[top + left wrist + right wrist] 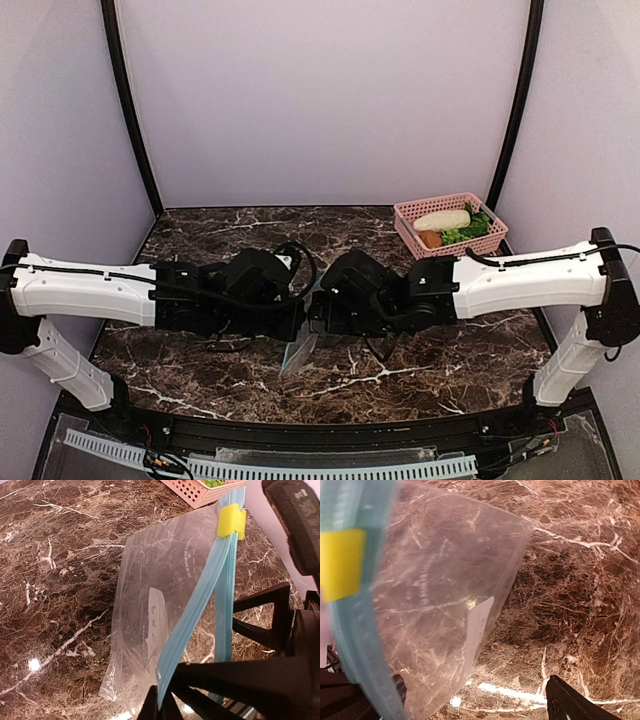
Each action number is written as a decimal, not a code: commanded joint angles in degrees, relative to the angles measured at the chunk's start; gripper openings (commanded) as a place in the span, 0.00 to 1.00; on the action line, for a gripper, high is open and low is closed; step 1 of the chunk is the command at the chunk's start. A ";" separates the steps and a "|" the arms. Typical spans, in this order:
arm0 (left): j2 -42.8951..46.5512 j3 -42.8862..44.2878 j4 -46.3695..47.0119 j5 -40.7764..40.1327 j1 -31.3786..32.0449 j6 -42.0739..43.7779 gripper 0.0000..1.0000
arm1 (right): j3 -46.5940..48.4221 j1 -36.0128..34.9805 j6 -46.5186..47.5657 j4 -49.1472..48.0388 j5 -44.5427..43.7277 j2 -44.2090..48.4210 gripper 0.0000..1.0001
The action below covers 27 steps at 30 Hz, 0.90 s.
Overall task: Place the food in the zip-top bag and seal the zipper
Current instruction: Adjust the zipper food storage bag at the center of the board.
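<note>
The clear zip-top bag [150, 580] hangs between my two grippers over the marble table, its mouth parted. Its teal zipper [195, 605] carries a yellow slider [231, 521] at the far end. My left gripper [162, 707] is shut on the near zipper strip. My right gripper [480, 700] is open, with one finger [570, 702] clear of the bag and the other behind the film by the zipper [355, 650]. In the top view the bag [298, 352] dangles below both grippers. The food, a brown-orange lump [431, 239] and green leaves [470, 228], lies in the basket.
A pink slotted basket [404, 225] stands at the back right and also holds a long white piece [441, 220]; its corner shows in the left wrist view [195, 492]. Pale walls enclose the table on three sides.
</note>
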<state>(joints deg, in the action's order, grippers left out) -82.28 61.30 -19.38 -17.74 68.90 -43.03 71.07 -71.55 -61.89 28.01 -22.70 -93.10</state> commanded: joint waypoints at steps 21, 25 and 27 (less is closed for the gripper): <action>6.12 -2.56 -2.22 -5.54 0.53 -0.89 0.01 | -6.80 4.35 -6.14 2.02 -1.88 -4.19 0.98; 9.11 -2.21 -6.78 -9.31 0.42 0.13 0.01 | -10.35 4.67 -7.42 2.05 -2.05 -2.29 0.97; 10.10 -2.16 -8.30 -10.00 0.24 0.24 0.01 | -11.15 4.83 -7.54 2.04 -1.96 -1.96 0.97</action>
<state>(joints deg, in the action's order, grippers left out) -75.64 59.07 -21.28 -22.46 69.19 -43.72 61.95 -67.37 -67.88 29.04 -24.12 -97.49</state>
